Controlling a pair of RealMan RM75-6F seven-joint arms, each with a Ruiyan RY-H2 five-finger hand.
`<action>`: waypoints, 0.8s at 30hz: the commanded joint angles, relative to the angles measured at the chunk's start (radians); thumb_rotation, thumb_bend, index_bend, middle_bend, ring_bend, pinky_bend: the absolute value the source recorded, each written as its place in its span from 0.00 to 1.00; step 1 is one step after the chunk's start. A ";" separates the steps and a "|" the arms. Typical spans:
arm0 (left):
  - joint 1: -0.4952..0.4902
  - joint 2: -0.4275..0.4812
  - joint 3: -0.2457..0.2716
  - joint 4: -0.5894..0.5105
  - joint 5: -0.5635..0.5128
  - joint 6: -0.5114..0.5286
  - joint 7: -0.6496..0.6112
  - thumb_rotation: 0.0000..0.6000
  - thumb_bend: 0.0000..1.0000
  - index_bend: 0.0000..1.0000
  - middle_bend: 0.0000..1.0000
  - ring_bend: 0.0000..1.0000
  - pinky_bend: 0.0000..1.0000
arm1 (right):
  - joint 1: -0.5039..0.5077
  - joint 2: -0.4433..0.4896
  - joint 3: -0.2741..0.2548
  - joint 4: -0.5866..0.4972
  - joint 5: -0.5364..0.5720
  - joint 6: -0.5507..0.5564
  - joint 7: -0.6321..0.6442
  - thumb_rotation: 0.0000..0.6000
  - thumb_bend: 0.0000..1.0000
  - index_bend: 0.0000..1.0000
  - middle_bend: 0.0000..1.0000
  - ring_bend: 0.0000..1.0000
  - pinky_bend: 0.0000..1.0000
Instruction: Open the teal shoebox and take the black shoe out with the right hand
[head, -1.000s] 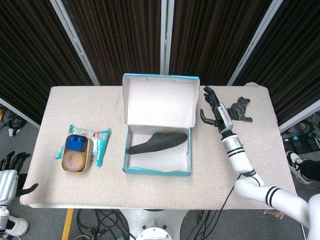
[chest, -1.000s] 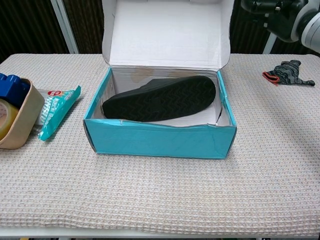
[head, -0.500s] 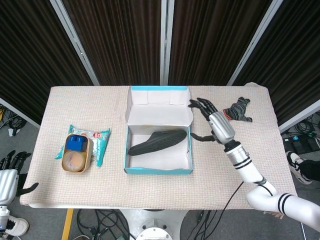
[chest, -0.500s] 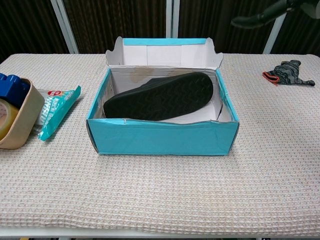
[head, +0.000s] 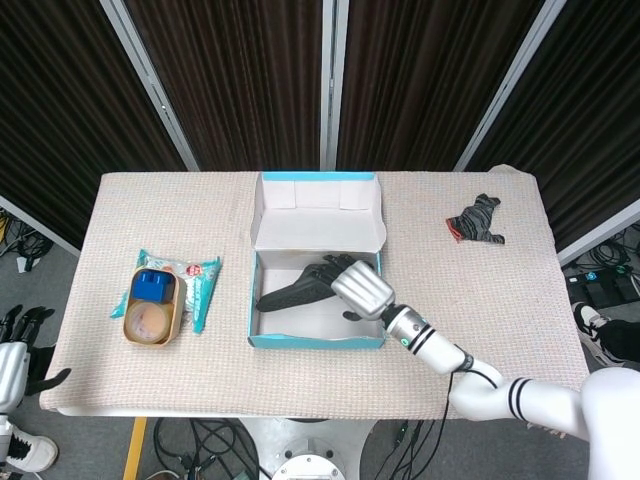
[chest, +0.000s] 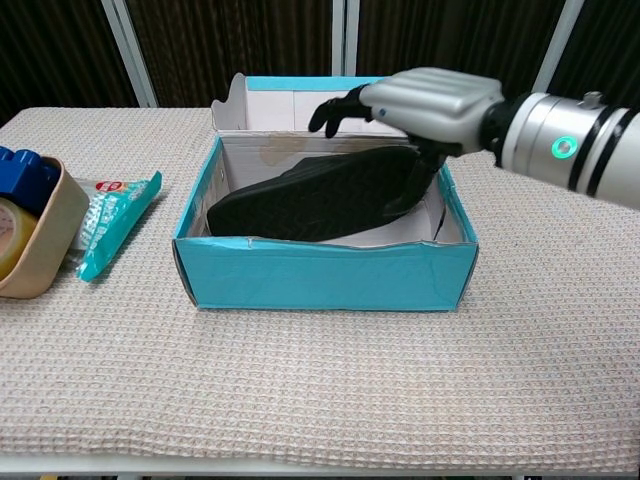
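Observation:
The teal shoebox (head: 315, 340) (chest: 320, 278) stands open at the table's middle, its white-lined lid (head: 318, 210) (chest: 300, 102) folded back. Inside lies the black shoe (head: 290, 292) (chest: 300, 198) on its side, sole toward the front. My right hand (head: 358, 288) (chest: 425, 103) hovers over the shoe's right end, palm down, with the fingers spread above the shoe. Its thumb hangs down by the box's right wall. I see no grip on the shoe. My left hand (head: 15, 340) hangs off the table's left front corner, fingers apart and holding nothing.
A beige tub (head: 150, 308) (chest: 40, 240) with a blue block and a tape roll sits at the left, beside a teal snack packet (head: 198, 285) (chest: 115, 222). A dark crumpled cloth (head: 476, 218) lies at the far right.
The lid dropped from upright to folded back. My right hand swung from beside the lid at the far right down and left, over the shoe inside the box. The left hand stayed put.

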 joint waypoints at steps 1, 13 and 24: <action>0.004 -0.003 -0.001 0.010 -0.001 0.005 -0.011 1.00 0.08 0.17 0.14 0.04 0.14 | 0.034 -0.082 0.006 0.052 0.037 -0.033 -0.105 1.00 0.01 0.15 0.20 0.11 0.20; 0.008 -0.009 0.001 0.037 -0.001 -0.002 -0.037 1.00 0.08 0.17 0.14 0.04 0.14 | 0.092 -0.210 0.063 0.177 0.139 -0.080 -0.224 1.00 0.02 0.15 0.20 0.11 0.19; 0.008 -0.012 0.001 0.042 -0.006 -0.014 -0.046 1.00 0.08 0.17 0.14 0.04 0.14 | 0.118 -0.280 0.051 0.249 0.167 -0.095 -0.281 1.00 0.21 0.55 0.45 0.38 0.58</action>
